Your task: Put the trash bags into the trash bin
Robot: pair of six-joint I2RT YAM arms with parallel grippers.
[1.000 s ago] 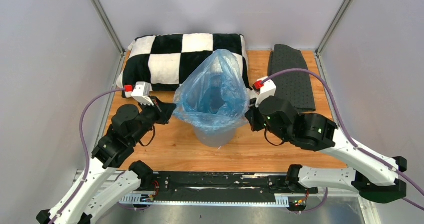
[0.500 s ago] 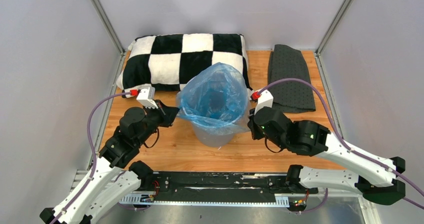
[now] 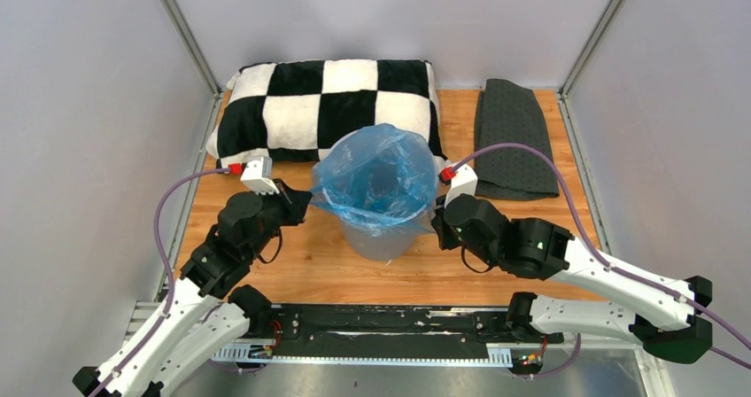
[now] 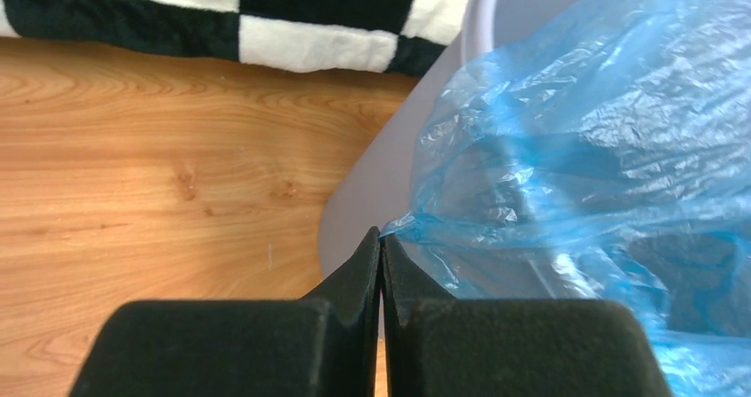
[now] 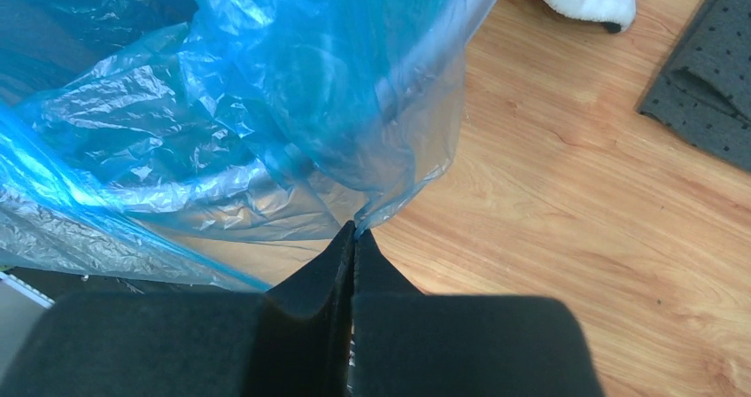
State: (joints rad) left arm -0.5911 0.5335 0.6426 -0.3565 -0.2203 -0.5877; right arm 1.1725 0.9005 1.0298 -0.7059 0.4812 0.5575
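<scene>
As both arms have drawn down toward their bases, the left gripper (image 4: 381, 239) and right gripper (image 5: 354, 231) each stand pinched on the hem of the thin translucent light-blue plastic trash bag (image 3: 379, 168). Its tall peak has dropped. The bag now sits in the round light-grey plastic trash bin (image 3: 383, 243), hem over the rim, so lining appears nearly done. The wooden table (image 3: 305, 260) gives room outward. Behind, the black-and-white checkered pillow (image 3: 301, 96) crowds the bin; the dark grey dotted mat (image 3: 515, 131) lies well apart.

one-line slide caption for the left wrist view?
Left fingers pinch the edge of the blue bag draped over the grey bin, table and pillow behind.
</scene>
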